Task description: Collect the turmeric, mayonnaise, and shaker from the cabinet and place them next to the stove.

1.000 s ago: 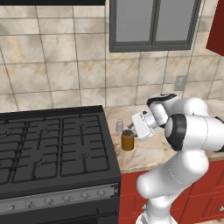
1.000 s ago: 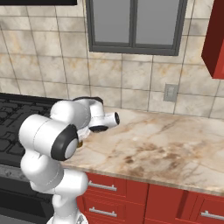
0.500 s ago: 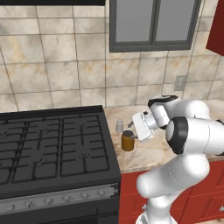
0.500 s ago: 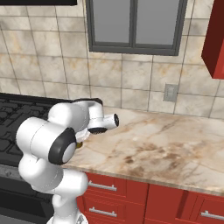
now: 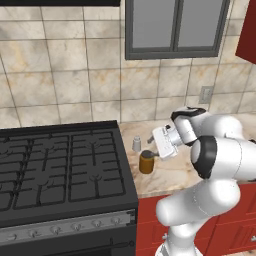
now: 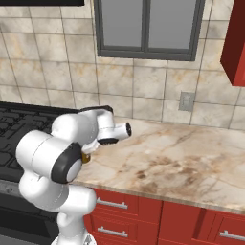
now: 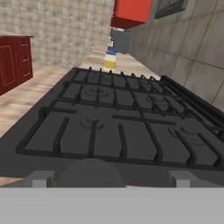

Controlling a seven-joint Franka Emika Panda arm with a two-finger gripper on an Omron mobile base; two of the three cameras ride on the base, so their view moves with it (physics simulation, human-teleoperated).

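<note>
The gripper (image 5: 151, 139) hangs over the counter (image 5: 175, 172) just right of the stove (image 5: 60, 165), turned sideways so it faces left across the burners. Its fingers are spread apart; in the hand view the turmeric's dark round lid shows between them. Just below and to the near left of the gripper stands the turmeric (image 5: 146, 162), upright on the counter beside the stove's right edge. The shaker (image 5: 136, 144) stands just behind it, farther from the robot, also beside the stove. In the hand view the black grates (image 7: 118, 127) stretch away, and beyond the stove's far side the mayonnaise (image 7: 110, 60) stands on a counter, with a grey toaster oven (image 7: 119, 41) behind it and a red cabinet (image 7: 131, 12) above. In the right base view another red cabinet (image 6: 236, 43) hangs at the upper right, above the counter.
</note>
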